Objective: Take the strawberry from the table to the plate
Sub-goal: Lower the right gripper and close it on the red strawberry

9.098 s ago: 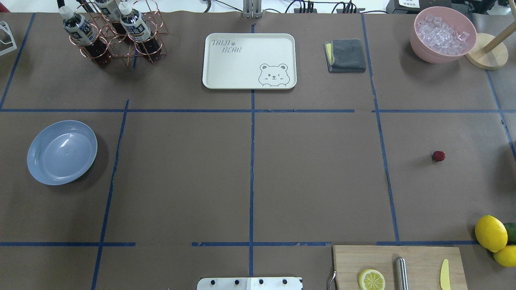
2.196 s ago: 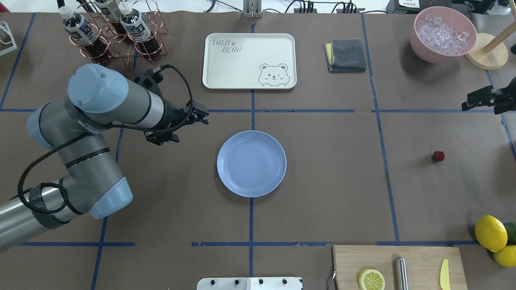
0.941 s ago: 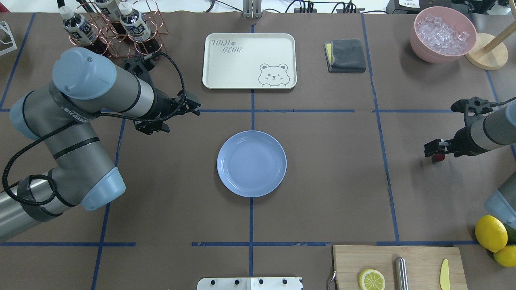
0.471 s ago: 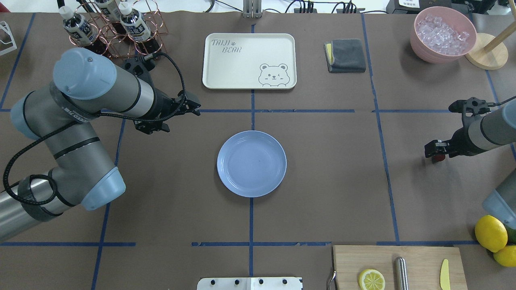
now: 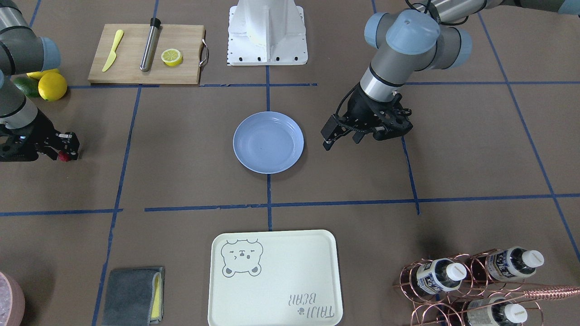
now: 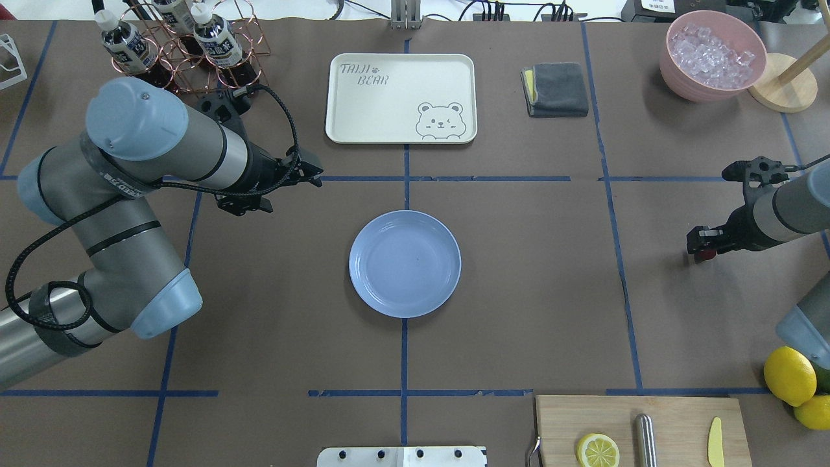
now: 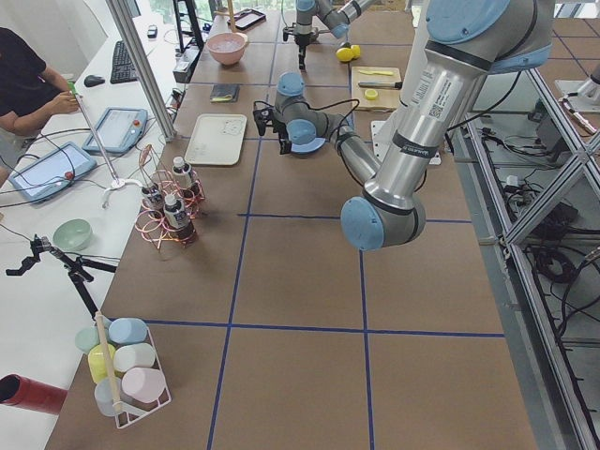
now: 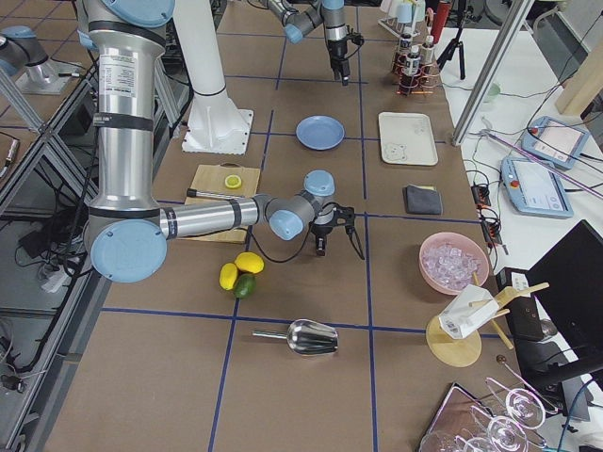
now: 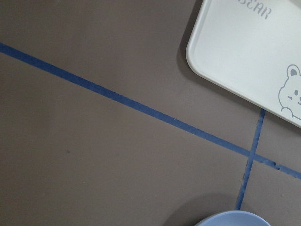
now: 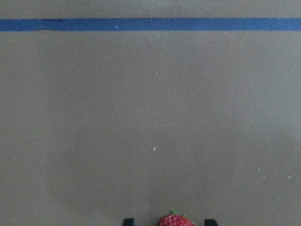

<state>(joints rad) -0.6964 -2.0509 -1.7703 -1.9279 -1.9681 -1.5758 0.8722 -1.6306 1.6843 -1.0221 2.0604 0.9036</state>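
The strawberry [image 10: 175, 220], small and dark red, lies on the brown table [image 6: 519, 292] at the right side. My right gripper [image 6: 701, 247] is low over it, open, with a finger on each side and a gap to the berry in the right wrist view. Only part of the strawberry [image 5: 64, 156] shows under the right gripper [image 5: 67, 149] in the front view. The light-blue plate [image 6: 405, 264] sits empty at the table's centre. My left gripper [image 6: 316, 176] hovers up-left of the plate, open and holding nothing; the plate's rim [image 9: 235, 220] shows at the bottom of its wrist view.
A cream bear tray [image 6: 401, 97] lies behind the plate, a grey cloth [image 6: 556, 89] to its right. A pink bowl of ice [image 6: 712, 55] stands back right, a bottle rack [image 6: 185, 52] back left. Lemons [image 6: 789, 375] and a cutting board [image 6: 642, 429] are near right.
The plate went from the far left to the centre and the left arm drew back. The right arm came in and lowered around the strawberry; in the last half second it barely shifted.
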